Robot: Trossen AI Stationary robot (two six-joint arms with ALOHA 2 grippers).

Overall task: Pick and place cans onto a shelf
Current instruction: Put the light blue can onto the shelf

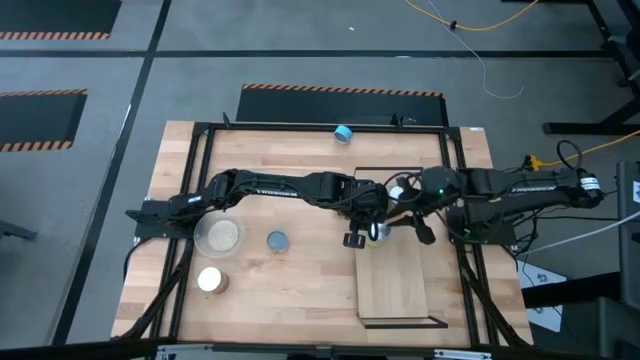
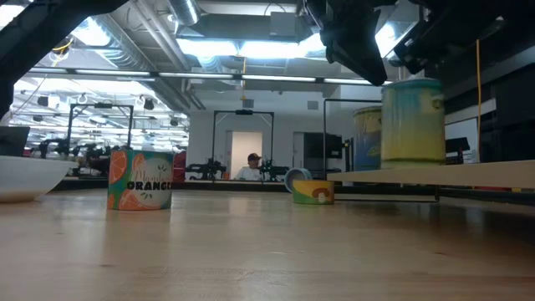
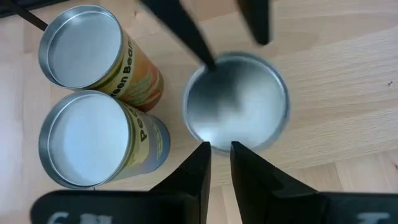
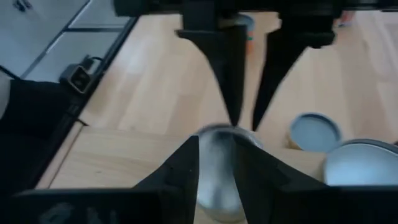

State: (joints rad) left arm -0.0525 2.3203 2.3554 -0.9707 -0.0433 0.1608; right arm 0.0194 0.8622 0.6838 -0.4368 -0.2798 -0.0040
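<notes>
A silver-topped can (image 1: 377, 231) stands upright on the light-wood shelf (image 1: 395, 290), near its far left corner; in the low view the can (image 2: 411, 121) rests on the board (image 2: 443, 174). My left gripper (image 3: 219, 155) points down with its fingers a narrow gap apart at the can's (image 3: 236, 102) rim. My right gripper (image 4: 216, 155) is open over the same can (image 4: 217, 138) from the other side. Two more upright cans (image 3: 84, 46) (image 3: 87, 140) stand close beside it. My left gripper has its fingertips (image 3: 204, 152) at the rim (image 3: 219, 147) of the can's top, coming from above. I cannot tell whether they touch it. My right gripper has one fingertip (image 3: 208, 61) over the can's top near its rim and the other beyond the rim. I cannot tell whether it touches.
On the table's left stand a clear round dish (image 1: 218, 236), a blue-grey-topped can (image 1: 276, 240) and a tan-sided can (image 1: 211, 280). Another can (image 1: 343, 133) lies near the far edge. Black frame rails (image 1: 190, 200) run along the table's sides.
</notes>
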